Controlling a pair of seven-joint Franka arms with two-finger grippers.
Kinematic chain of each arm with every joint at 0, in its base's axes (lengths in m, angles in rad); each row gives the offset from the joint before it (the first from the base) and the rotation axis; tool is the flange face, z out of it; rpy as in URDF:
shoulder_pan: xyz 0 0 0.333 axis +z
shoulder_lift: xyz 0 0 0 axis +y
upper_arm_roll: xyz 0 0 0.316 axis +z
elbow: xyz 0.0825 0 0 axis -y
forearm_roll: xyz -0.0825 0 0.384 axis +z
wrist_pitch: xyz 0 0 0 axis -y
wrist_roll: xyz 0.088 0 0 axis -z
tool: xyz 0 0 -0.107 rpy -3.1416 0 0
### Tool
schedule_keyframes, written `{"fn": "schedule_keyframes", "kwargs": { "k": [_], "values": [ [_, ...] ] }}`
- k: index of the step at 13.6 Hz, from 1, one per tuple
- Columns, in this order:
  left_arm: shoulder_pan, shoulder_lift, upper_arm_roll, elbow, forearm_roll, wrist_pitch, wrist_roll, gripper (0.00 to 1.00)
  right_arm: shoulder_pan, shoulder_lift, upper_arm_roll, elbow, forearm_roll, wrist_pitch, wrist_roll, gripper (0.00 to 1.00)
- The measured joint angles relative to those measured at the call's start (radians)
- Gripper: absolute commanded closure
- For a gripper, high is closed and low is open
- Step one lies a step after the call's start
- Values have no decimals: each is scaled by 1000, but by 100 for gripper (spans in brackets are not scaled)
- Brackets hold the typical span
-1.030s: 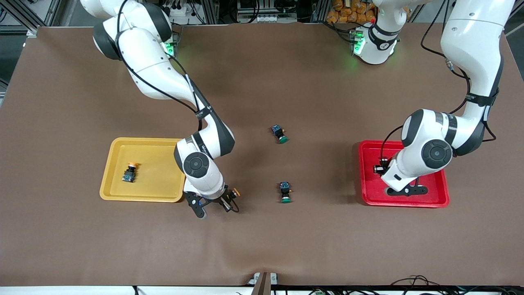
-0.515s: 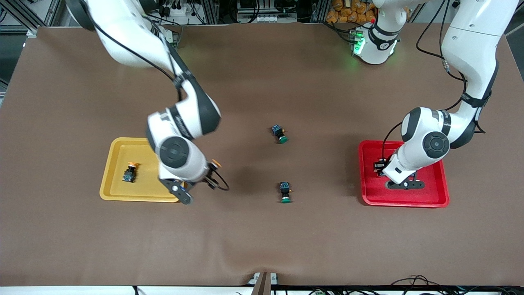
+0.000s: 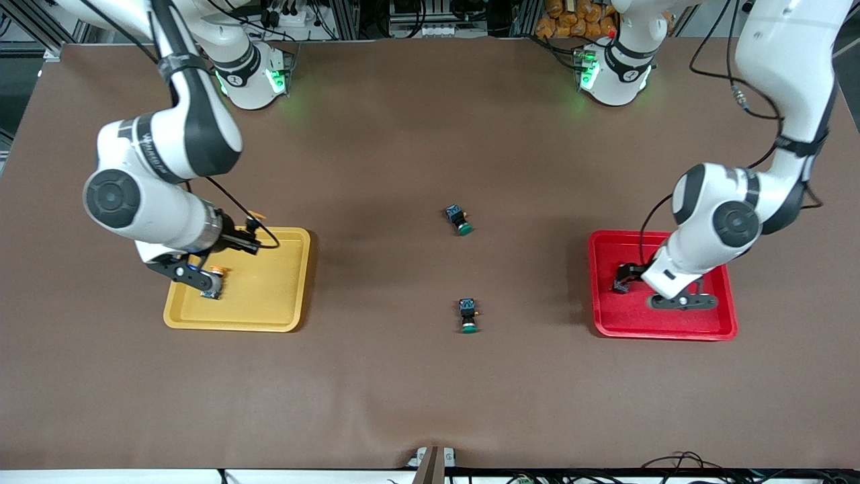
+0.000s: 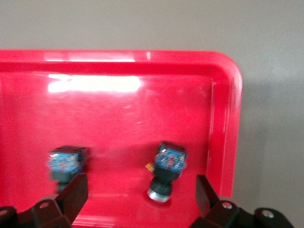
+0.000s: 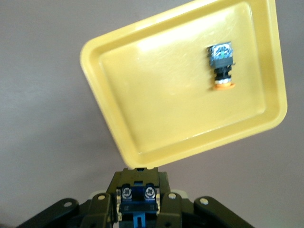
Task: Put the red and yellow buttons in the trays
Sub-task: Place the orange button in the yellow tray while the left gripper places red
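The yellow tray [image 3: 269, 302] lies toward the right arm's end of the table, with one yellow button [image 5: 222, 66] lying in it. My right gripper [image 3: 245, 235] hangs over that tray's rim, shut on a second yellow button [image 5: 137, 202] whose orange cap [image 3: 255, 216] sticks out. The red tray [image 3: 672, 329] lies toward the left arm's end. My left gripper [image 4: 140, 199] hangs low over it, open, its fingers [image 4: 71, 194] wide apart. Two buttons with blue-black bodies lie in the red tray: one [image 4: 168, 171] between the fingers with its cap down, the other [image 4: 68, 164] by one fingertip.
Two green-capped buttons lie on the brown mat mid-table, one [image 3: 460, 220] farther from the front camera, one [image 3: 468, 316] nearer. Both arm bases [image 3: 248, 81] stand along the table's edge farthest from that camera.
My right arm lifted the yellow button off the mat beside the yellow tray and swung it over that tray's rim. My left gripper opened, letting a button go in the red tray.
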State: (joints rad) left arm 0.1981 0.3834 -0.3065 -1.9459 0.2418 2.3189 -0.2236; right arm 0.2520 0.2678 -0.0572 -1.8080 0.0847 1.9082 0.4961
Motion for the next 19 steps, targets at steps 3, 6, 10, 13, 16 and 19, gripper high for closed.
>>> {"fn": "schedule_keyframes", "kwargs": {
  "k": [3,6,10,13,16,19],
  "values": [
    [7,-115,-1,73,-1,-216,49,0,-46,43,0,-103,1,182,-130,100],
    [7,-167,-2,242,-5,-505,159,0,-79,148,0,-131,3,356,-196,100],
    [7,-173,-5,416,-8,-739,200,0,-76,276,19,-129,3,517,-203,100],
    [2,-174,-19,490,-38,-848,200,0,-74,308,35,-127,3,558,-208,63],
    [2,-173,-20,523,-111,-866,200,0,-74,309,35,-123,3,557,-214,5],
    [-3,-174,-24,568,-115,-869,200,0,-74,309,36,-118,3,529,-218,0]
  ]
}}
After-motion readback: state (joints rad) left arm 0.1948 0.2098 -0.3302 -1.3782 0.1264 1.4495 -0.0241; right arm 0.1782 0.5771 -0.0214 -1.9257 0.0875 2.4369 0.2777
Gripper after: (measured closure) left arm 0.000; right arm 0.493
